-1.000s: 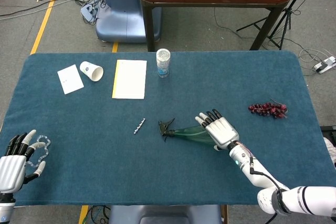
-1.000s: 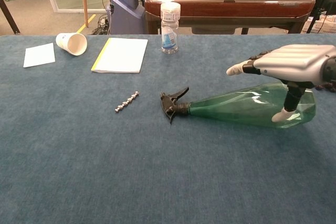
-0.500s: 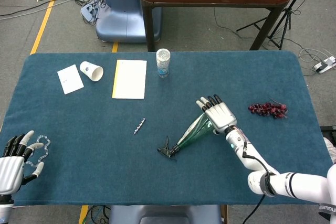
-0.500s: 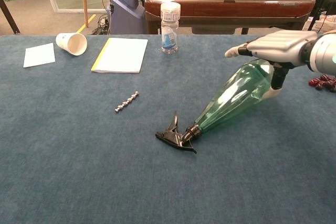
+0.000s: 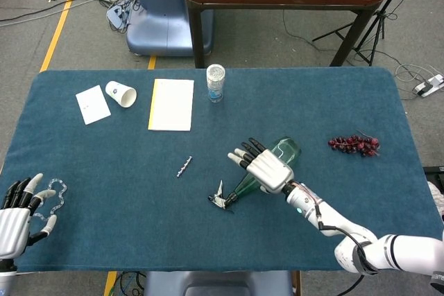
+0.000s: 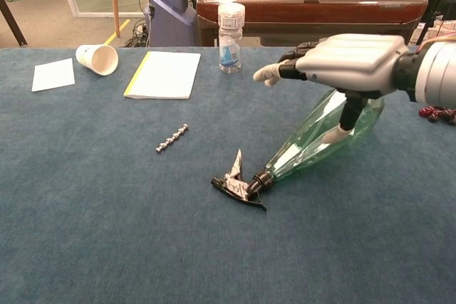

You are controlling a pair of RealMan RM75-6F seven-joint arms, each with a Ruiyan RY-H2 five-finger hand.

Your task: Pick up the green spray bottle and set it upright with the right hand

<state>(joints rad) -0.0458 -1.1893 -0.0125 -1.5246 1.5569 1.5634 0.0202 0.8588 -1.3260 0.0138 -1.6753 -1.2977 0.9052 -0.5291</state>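
Note:
The green spray bottle (image 5: pixel 279 153) (image 6: pixel 313 142) lies on its side across the blue table (image 5: pixel 104 164). Its black trigger head (image 5: pixel 220 199) (image 6: pixel 237 186) points toward the front edge and its base toward the back right. My right hand (image 5: pixel 262 167) (image 6: pixel 349 62) hovers palm-down over the bottle's middle with its fingers stretched out straight. Its thumb (image 6: pixel 336 133) hangs down against the bottle's near side. No finger curls around the bottle. My left hand (image 5: pixel 19 209), seen only in the head view, lies with fingers apart at the front left corner, holding nothing.
A bunch of dark grapes (image 5: pixel 355 144) lies right of the bottle. A capped clear bottle (image 5: pixel 216 82), a notepad (image 5: pixel 171 104), a tipped paper cup (image 5: pixel 120 93) and a white card (image 5: pixel 92 104) sit at the back. A small bead chain (image 5: pixel 184 166) lies mid-table.
A second ago the bottle was swung so its trigger head turned toward the front edge. Since then my right hand has slid left from the base to over the bottle's middle.

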